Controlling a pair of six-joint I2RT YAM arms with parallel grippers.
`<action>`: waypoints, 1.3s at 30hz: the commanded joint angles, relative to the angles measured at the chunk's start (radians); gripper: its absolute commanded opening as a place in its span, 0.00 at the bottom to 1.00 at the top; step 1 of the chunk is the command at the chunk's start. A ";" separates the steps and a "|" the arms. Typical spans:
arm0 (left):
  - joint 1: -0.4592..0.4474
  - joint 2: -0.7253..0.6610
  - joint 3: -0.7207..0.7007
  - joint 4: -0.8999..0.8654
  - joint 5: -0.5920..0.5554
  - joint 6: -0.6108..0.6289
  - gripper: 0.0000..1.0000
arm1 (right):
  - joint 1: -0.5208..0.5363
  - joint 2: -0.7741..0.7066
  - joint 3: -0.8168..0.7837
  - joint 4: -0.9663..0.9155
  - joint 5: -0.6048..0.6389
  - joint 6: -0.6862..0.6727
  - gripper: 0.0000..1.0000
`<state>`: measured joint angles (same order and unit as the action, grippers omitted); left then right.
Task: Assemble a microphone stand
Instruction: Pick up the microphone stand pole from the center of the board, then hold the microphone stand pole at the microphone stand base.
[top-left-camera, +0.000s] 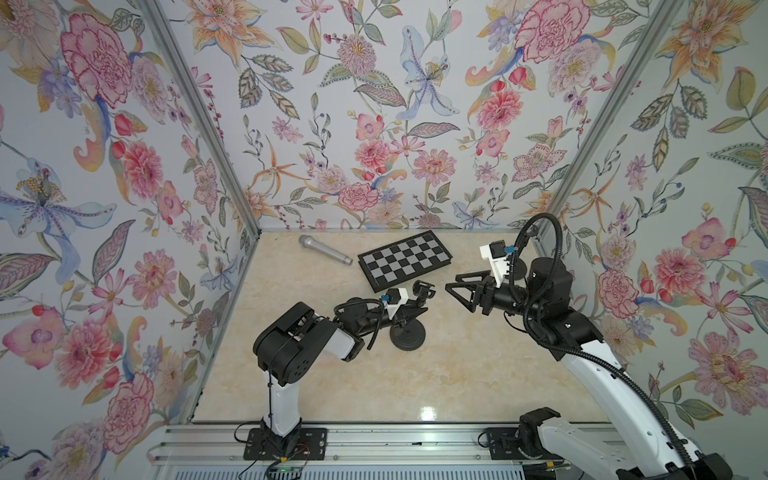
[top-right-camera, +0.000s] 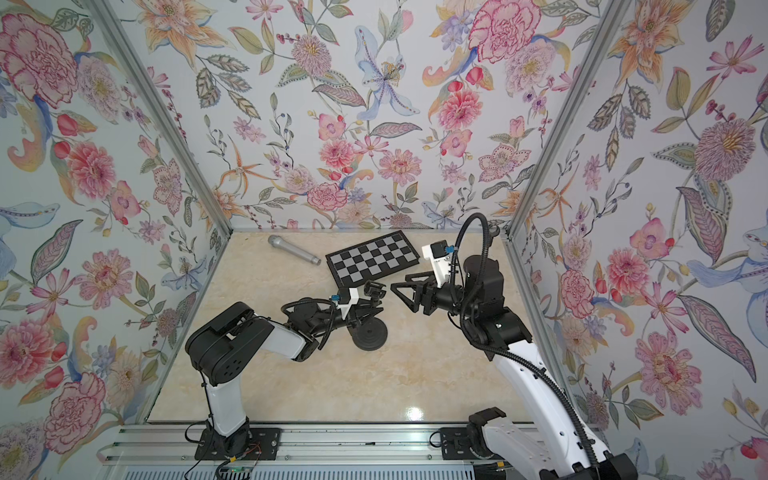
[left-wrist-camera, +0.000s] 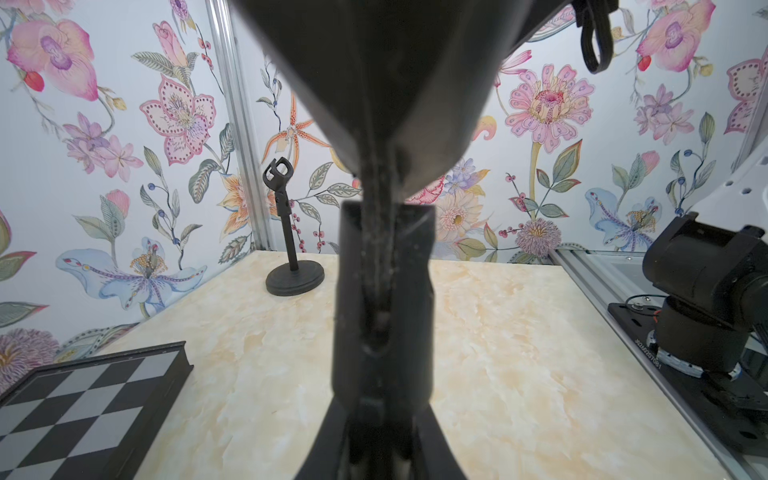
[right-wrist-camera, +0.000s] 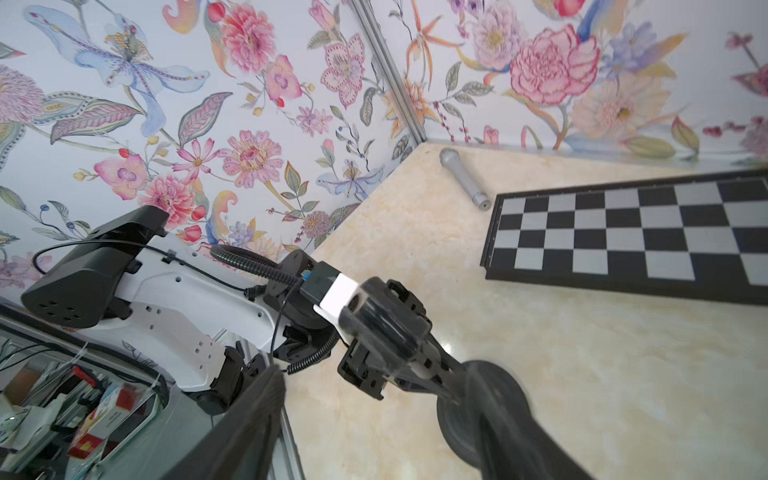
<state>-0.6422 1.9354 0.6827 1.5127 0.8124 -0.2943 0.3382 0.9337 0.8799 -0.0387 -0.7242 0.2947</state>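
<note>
Close by the stand (top-left-camera: 409, 334), left gripper (top-left-camera: 420, 311) sits shut — right gripper (top-left-camera: 458, 297) spread, chessboard (top-left-camera: 405, 259) behind.

In both top views the left fingers (top-left-camera: 415, 311) lie across the stand (top-left-camera: 409, 336) in the middle of the frame and cover most of its pole. Whether they clamp it or only touch it can not be told from above. The right arm (top-left-camera: 602, 376) is cut off at the lower right corner. In the left wrist view these fingers are very near the lens, dark and blurred. They hide the worktop (left-wrist-camera: 540, 353) behind them, and the chessboard (left-wrist-camera: 83, 407) is cut by the frame edge. In the right wrist view the right fingers (right-wrist-camera: 257, 415) are blurred shapes, cut off by the edge. One covers part of the stand's base. The clutter (right-wrist-camera: 95, 415) beyond the worktop is too blurred to name.
</note>
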 joint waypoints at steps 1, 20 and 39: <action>-0.008 0.002 0.022 0.324 0.026 -0.117 0.00 | 0.024 -0.066 -0.195 0.422 0.052 -0.123 0.71; -0.007 -0.030 0.017 0.326 0.019 -0.089 0.00 | 0.181 0.204 -0.291 0.670 0.080 -0.350 0.51; -0.008 -0.014 0.065 0.326 0.050 -0.121 0.00 | 0.208 0.337 -0.287 0.818 0.121 -0.274 0.30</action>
<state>-0.6418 1.9343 0.7124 1.5742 0.8360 -0.3939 0.5285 1.2507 0.5694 0.7395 -0.6048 0.0330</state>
